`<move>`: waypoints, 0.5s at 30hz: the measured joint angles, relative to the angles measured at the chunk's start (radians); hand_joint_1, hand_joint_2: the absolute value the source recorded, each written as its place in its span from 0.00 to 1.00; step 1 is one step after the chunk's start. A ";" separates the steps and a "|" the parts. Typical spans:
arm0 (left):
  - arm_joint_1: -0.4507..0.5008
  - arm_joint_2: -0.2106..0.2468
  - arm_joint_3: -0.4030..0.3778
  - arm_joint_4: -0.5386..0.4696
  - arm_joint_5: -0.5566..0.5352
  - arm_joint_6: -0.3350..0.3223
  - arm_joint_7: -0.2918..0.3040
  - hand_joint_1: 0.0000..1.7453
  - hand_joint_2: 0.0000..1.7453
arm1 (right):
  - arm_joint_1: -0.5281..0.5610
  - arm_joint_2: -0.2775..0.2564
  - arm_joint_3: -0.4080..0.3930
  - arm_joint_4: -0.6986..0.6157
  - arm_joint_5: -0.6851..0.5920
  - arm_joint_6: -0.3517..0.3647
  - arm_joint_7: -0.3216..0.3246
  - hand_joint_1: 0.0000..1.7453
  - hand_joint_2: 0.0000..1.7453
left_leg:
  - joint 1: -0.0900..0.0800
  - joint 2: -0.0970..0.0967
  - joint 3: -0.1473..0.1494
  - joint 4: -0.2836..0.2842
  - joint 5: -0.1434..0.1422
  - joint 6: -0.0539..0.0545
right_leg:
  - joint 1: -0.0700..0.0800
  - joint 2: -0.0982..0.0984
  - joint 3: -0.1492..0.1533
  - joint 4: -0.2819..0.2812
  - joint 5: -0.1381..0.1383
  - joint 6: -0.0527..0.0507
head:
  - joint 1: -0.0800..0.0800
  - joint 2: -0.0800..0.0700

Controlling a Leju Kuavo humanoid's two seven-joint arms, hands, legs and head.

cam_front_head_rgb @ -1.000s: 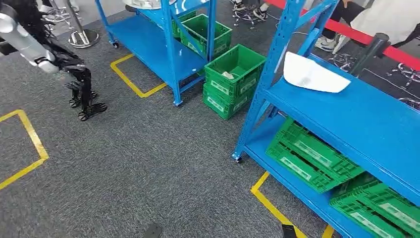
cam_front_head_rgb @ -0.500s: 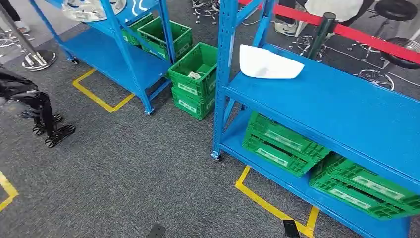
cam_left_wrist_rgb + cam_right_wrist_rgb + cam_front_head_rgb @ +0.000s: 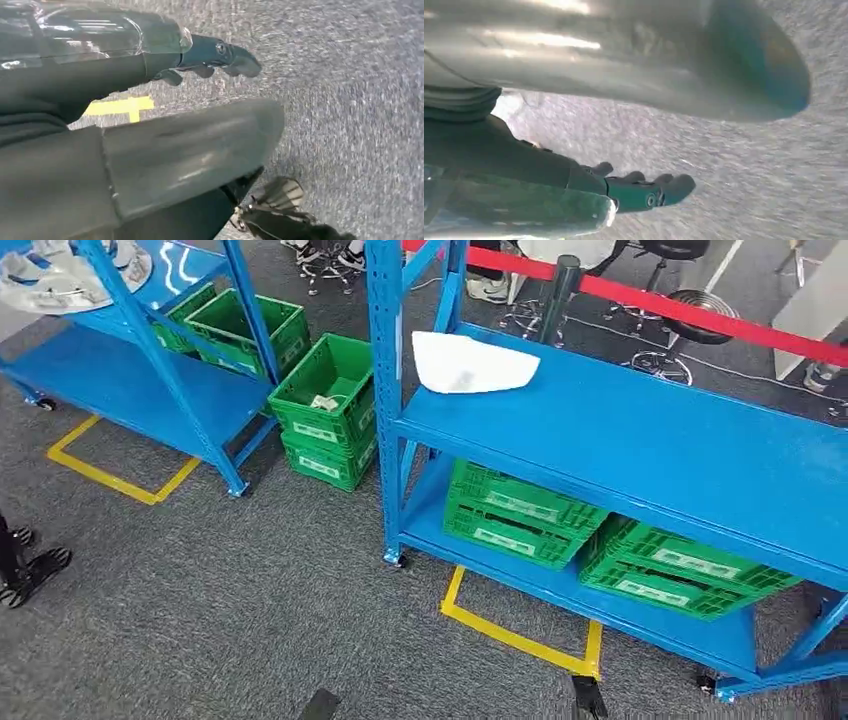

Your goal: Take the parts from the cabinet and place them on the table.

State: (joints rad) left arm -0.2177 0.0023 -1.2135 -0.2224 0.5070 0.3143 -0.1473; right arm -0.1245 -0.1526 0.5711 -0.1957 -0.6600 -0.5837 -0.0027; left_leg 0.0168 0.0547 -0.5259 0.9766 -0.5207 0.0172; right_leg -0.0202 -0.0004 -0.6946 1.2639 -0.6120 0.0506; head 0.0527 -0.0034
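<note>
Parts tray (image 3: 470,362), white, on your blue rack's (image 3: 640,455) upper shelf at its left end, green crates (image 3: 520,515) beneath, left hand (image 3: 150,150) and right hand (image 3: 574,185) hanging over grey carpet (image 3: 250,610), holding nothing, fingers loosely apart.

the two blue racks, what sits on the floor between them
In the head view, two stacked green crates stand on the carpet between the left rack and the right rack; the top crate holds a small pale item.

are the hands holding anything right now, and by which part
Nothing is held. The left hand and the right hand both hang over bare carpet, fingers loosely extended around nothing.
</note>
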 joint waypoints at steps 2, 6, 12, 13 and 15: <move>-0.001 -0.002 -0.001 -0.001 0.000 0.000 0.000 0.00 0.00 | 0.008 -0.005 0.000 0.000 0.000 0.001 0.004 0.00 0.00 | 0.003 0.019 0.015 0.000 -0.011 -0.008 | -0.003 -0.017 0.074 -0.158 0.100 0.002 | 0.007 0.000; -0.002 -0.005 -0.002 -0.001 -0.002 0.000 0.000 0.00 0.00 | 0.003 -0.006 0.000 0.000 0.000 0.003 0.008 0.00 0.00 | -0.009 0.057 0.028 0.002 -0.027 -0.030 | 0.014 -0.073 0.123 -0.270 0.122 -0.029 | 0.012 0.000; -0.001 -0.006 -0.003 -0.002 -0.009 0.000 0.000 0.00 0.00 | -0.001 -0.007 0.001 0.000 0.002 0.006 0.009 0.00 0.00 | 0.001 -0.069 -0.061 0.211 -0.150 -0.047 | 0.011 -0.006 0.134 -0.277 0.120 -0.068 | -0.015 0.000; 0.002 -0.005 -0.003 -0.002 -0.011 0.000 0.002 0.00 0.00 | 0.000 -0.006 0.002 0.000 0.003 0.006 0.011 0.00 0.00 | 0.001 -0.066 -0.106 0.288 -0.174 -0.046 | 0.014 0.008 0.135 -0.277 0.118 -0.070 | -0.022 0.000; 0.005 -0.004 -0.004 -0.001 -0.013 0.000 0.003 0.00 0.00 | 0.004 -0.006 0.002 0.000 0.003 0.007 0.012 0.00 0.00 | 0.000 -0.059 -0.149 0.325 -0.148 -0.040 | 0.021 0.037 0.141 -0.276 0.115 -0.074 | -0.024 0.000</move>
State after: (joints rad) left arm -0.2123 -0.0015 -1.2173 -0.2235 0.4940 0.3147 -0.1442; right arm -0.1208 -0.1591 0.5734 -0.1957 -0.6569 -0.5764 0.0092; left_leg 0.0163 -0.0041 -0.6746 1.3020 -0.6690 -0.0233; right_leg 0.0007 0.0361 -0.5539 0.9879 -0.4972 -0.0235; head 0.0282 -0.0034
